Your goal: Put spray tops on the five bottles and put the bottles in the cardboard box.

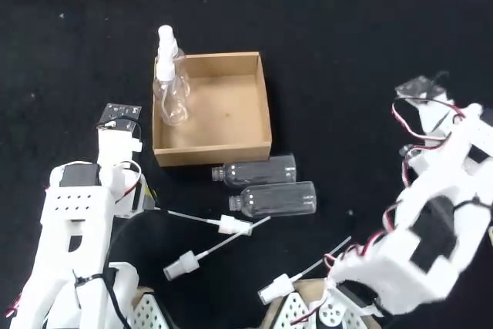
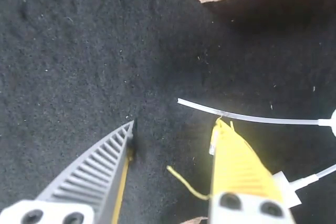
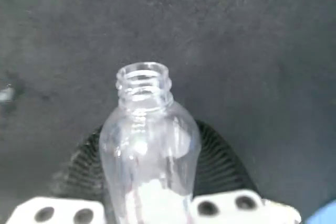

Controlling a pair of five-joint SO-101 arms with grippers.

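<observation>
- The left end effector was held low over the counter with its fingers spread apart, nothing between them.
- A spray top's tube was seen touching the tip of its yellow finger.
- The right end effector was clamped on an uncapped bottle, neck pointing away from the wrist.
- Two capped bottles were found inside the box, against its left wall.
- Two open bottles were laid side by side on the counter, just in front of the box.
- Three spray tops were left loose nearer the arms.
</observation>
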